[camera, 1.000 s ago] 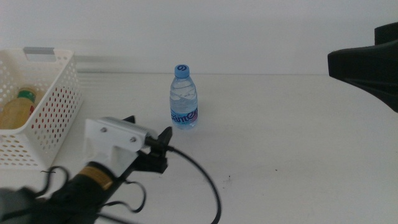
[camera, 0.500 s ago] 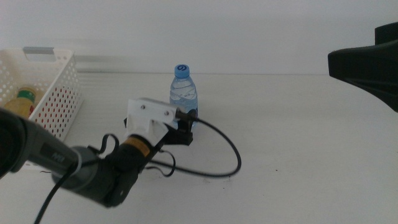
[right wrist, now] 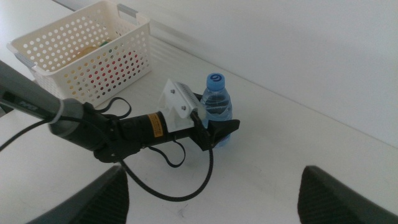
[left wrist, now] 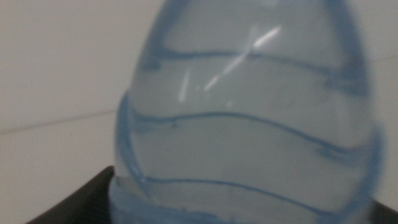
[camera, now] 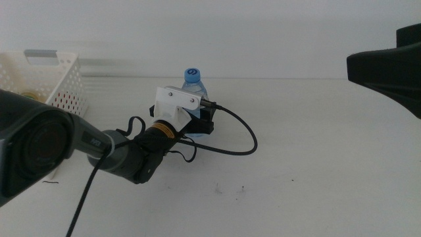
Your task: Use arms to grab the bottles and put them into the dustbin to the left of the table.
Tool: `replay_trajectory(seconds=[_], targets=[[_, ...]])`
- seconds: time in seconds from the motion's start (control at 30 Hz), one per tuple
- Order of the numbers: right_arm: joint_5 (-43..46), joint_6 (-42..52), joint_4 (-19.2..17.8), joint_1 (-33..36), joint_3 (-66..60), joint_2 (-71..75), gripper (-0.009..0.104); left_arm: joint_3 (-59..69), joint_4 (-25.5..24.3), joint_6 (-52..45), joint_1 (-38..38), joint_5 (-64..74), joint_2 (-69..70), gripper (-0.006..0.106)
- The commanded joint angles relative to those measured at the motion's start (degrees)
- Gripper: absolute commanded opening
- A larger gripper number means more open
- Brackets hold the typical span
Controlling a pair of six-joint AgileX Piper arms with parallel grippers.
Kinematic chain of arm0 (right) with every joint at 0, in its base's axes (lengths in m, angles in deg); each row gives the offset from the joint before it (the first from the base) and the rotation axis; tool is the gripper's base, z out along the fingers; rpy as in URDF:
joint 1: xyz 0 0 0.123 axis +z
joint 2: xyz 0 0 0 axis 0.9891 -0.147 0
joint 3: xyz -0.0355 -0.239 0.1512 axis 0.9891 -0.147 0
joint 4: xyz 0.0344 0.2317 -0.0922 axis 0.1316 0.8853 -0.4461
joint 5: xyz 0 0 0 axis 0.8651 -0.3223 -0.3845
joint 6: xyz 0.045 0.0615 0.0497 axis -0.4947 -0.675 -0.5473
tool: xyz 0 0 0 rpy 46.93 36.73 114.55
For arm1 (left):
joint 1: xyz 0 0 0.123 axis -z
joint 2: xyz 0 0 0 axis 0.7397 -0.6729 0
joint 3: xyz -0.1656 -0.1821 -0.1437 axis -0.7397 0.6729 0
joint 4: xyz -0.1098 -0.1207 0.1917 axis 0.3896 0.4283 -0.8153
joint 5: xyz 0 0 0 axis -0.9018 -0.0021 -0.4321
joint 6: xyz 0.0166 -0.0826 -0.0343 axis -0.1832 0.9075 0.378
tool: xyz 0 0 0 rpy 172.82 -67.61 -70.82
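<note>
White counter (camera: 316, 164) carries the water bottle (camera: 193, 82) near its middle; the left claw (right wrist: 217, 132) spreads open around it, gripping nothing; a nudge could topple it. The right claw (right wrist: 211, 190) waits open

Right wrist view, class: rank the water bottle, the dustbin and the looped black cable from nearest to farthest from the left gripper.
1. The water bottle stands between the fingers of the left gripper.
2. The black cable loops from that gripper's white housing back to the arm.
3. The dustbin sits farthest, back at the table's left edge.

The right gripper waits above.
</note>
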Motion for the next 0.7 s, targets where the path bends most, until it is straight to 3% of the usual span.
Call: replay_trajectory(seconds=[0.0, 0.1, 0.17, 0.3, 0.33, 0.4, 0.53, 0.67], targets=[[0.66, 0.56, -0.12, 0.14, 0.46, 0.29, 0.091, -1.82, -0.06, 0.24, -0.13, 1.22, -1.04, 0.094], [0.66, 0.56, -0.12, 0.14, 0.46, 0.29, 0.091, -2.17, -0.06, 0.04, -0.4, 2.31, -1.17, 0.088], [0.66, 0.56, -0.12, 0.14, 0.46, 0.29, 0.091, -1.78, -0.61, 0.23, -0.61, 2.58, -0.51, 0.075], [0.66, 0.56, -0.12, 0.14, 0.46, 0.29, 0.091, 1.4, -1.08, 1.13, -0.66, 3.12, 4.09, 0.036], [0.66, 0.56, -0.12, 0.14, 0.46, 0.29, 0.091, 2.87, -1.08, 1.13, -0.66, 4.04, 6.72, 0.021], [0.66, 0.56, -0.12, 0.14, 0.46, 0.29, 0.091, 5.82, -1.08, 1.23, -0.66, 10.56, 14.11, 0.001], [0.66, 0.56, -0.13, 0.14, 0.46, 0.29, 0.091, 5.3, -5.59, 7.04, -0.54, 40.19, 31.84, -0.002], [0.66, 0.56, -0.13, 0.14, 0.46, 0.29, 0.091, -2.44, -6.99, 4.55, -2.97, 64.81, 41.59, -0.002]])
